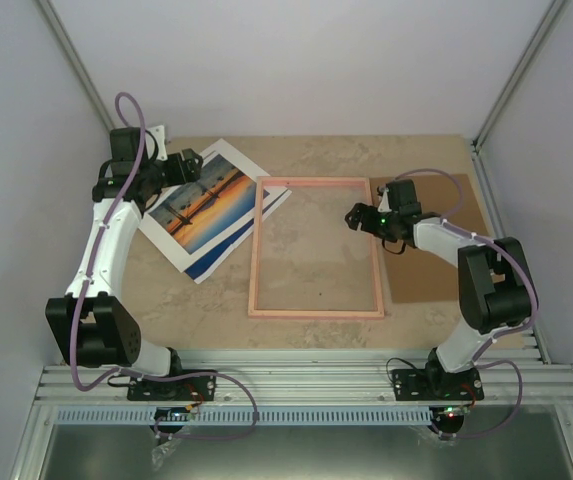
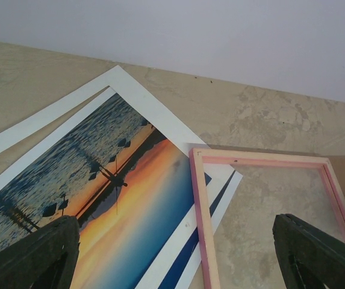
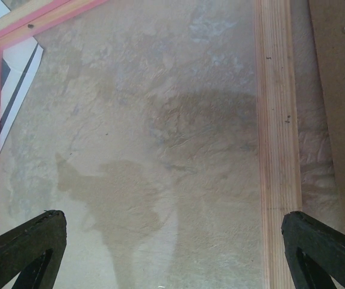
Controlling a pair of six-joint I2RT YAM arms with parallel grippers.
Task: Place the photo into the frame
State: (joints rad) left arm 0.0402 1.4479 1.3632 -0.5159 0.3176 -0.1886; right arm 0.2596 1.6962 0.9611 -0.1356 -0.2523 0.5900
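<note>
The photo, an orange sunset over blue water with a white border, lies face up and tilted at the left; its right corner is tucked under the frame's upper left corner. The pink frame lies flat in the middle. In the left wrist view the photo lies under the frame. My left gripper is open and empty above the photo's far part. My right gripper is open and empty above the frame's right rail.
A plain brown cardboard sheet lies right of the frame, under my right arm; it shows in the right wrist view. Grey walls enclose the table at back and sides.
</note>
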